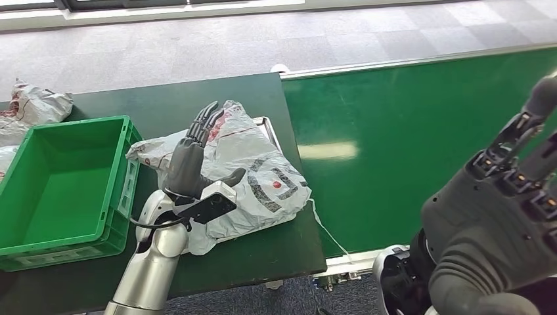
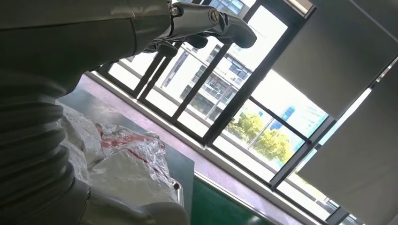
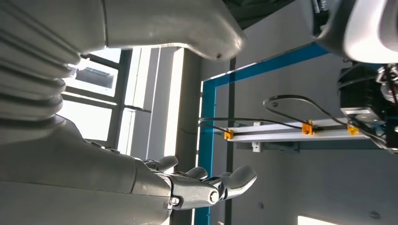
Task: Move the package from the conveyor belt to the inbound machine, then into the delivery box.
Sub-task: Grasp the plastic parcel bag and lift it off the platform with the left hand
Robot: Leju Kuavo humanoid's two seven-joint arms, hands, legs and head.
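Head view. We see the crumpled grey plastic mailer package (image 1: pixel 256 177) lying on the dark green surface (image 1: pixel 263 252), near its edge that meets the bright green conveyor belt (image 1: pixel 407 144). Its long axis runs diagonally, toward the green plastic delivery box (image 1: pixel 39 190) at the opposite edge. Our left hand (image 1: pixel 190 157) stands over the package, fingers straight and released, grasping nothing. The right hand (image 1: pixel 499 216), raised well apart over the belt, is likewise released. We judge the left nearer.
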